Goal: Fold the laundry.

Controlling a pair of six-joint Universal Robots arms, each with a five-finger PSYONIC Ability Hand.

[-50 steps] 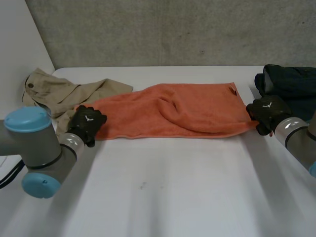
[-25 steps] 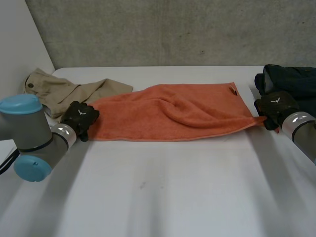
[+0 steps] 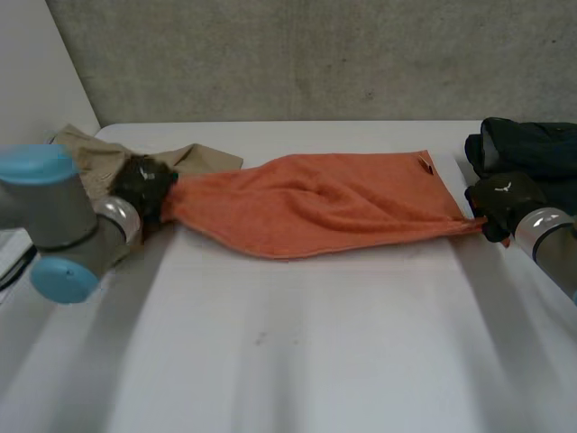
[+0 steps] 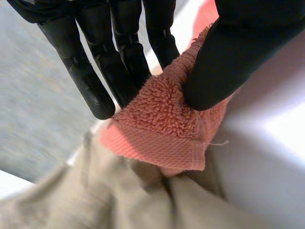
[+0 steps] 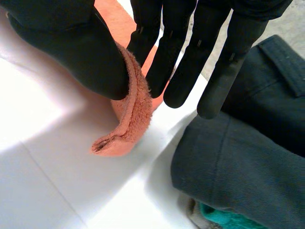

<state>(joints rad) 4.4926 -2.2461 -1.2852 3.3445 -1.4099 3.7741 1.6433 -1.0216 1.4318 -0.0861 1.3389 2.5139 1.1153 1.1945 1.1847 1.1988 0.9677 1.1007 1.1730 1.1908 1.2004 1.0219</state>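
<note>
Back and outward goes my left hand (image 3: pixel 144 187), pulling the orange towel (image 3: pixel 334 206) taut across the desk (image 3: pixel 315 352). It and my right hand (image 3: pixel 503 197) each pinch an end. Next, I reckon: lift and fold evenly.

The towel (image 3: pixel 343 203) is plain orange, alongside a khaki garment (image 3: pixel 206 156), a dark slate garment (image 3: pixel 532 144) and white table (image 3: pixel 315 343).
</note>
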